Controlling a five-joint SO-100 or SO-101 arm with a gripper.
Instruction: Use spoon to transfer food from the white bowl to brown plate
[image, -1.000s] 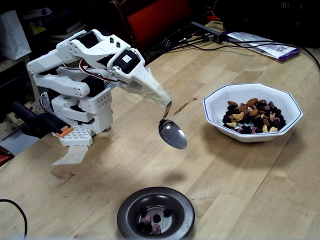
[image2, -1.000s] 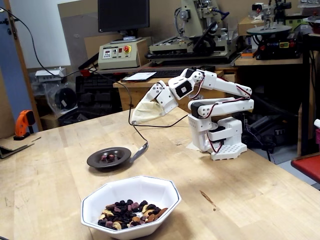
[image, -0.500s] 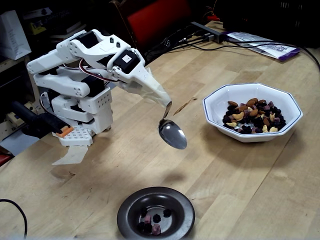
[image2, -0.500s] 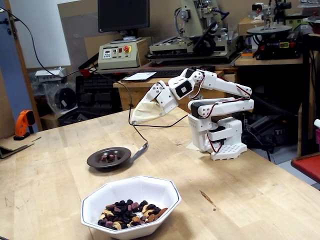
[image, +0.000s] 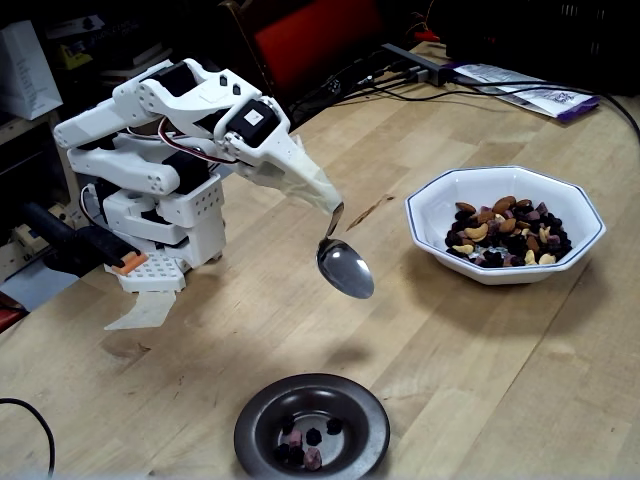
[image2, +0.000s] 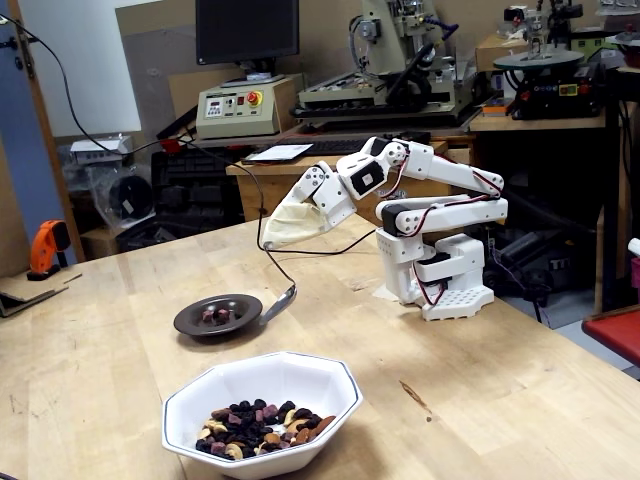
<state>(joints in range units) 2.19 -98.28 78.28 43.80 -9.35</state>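
The silver spoon (image: 345, 268) hangs bowl-down from the cream-wrapped tip of my gripper (image: 330, 208). It looks empty and hovers above the table between the two dishes. The white octagonal bowl (image: 432, 200) stands to the right and holds the trail-mix food (image: 510, 235). The brown plate (image: 255, 425) lies at the front with a few dark and pinkish bits (image: 305, 442) in its centre. In the other fixed view the spoon (image2: 280, 303) hangs just right of the plate (image2: 190, 322), below the gripper (image2: 275, 237). There the bowl (image2: 260, 380) with the food (image2: 260, 425) is nearest the camera.
My white base (image: 165, 215) stands at the table's left with an orange part (image: 130, 263) by it. Papers (image: 530, 95) and cables lie at the back right. A black cable (image: 30, 415) crosses the front left corner. Machinery and an orange tool (image2: 45, 245) stand beyond the table.
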